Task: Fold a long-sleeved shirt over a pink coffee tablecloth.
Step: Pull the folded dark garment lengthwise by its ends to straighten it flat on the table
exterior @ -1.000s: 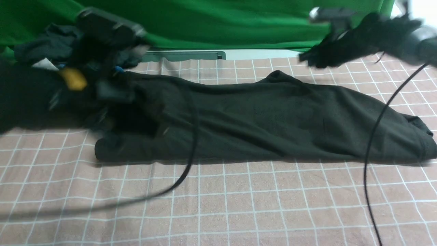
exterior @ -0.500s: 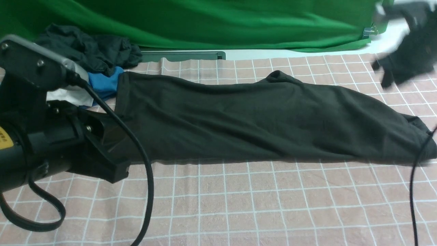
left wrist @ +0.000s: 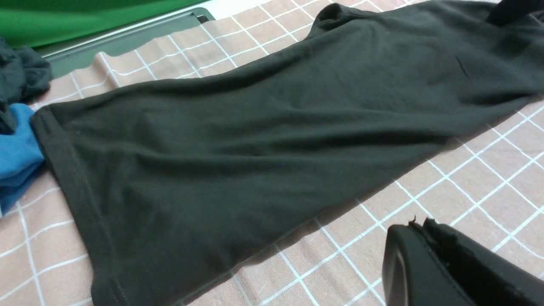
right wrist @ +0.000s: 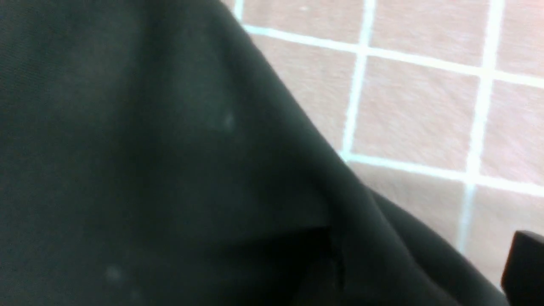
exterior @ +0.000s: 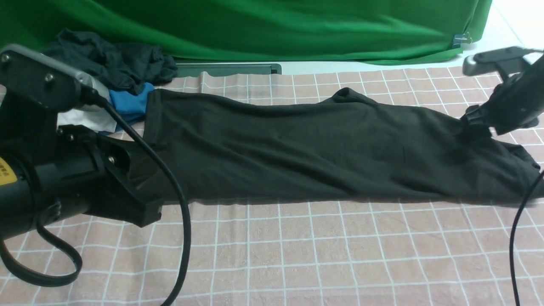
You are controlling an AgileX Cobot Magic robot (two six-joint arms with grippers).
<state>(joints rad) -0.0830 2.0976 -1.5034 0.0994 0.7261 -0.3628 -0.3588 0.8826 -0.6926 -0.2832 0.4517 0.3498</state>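
Note:
The black long-sleeved shirt (exterior: pixel 323 148) lies in a long band across the pink coffee tablecloth (exterior: pixel 297 250), its hem at the left and its bunched end at the right. My left gripper (exterior: pixel 148 210) rests at the shirt's near left corner. In the left wrist view it (left wrist: pixel 418 223) is shut, with nothing in it, over bare cloth just off the shirt (left wrist: pixel 255 127). My right gripper (exterior: pixel 471 123) is down on the shirt's right end. The right wrist view shows dark fabric (right wrist: pixel 148 148) filling the space in front and one finger (right wrist: pixel 525 267) far out to the side, so the jaws stand open.
A heap of dark clothes (exterior: pixel 110 63) and a blue garment (exterior: pixel 129 104) lie at the back left, touching the shirt's hem. The green backdrop (exterior: pixel 272 29) hangs behind. Black cables (exterior: pixel 178 221) trail over the tablecloth from the left arm and at the right (exterior: pixel 516 238).
My right gripper moved right and down onto the shirt's right end and opened. My left arm pulled back to the near left corner, then stayed still.

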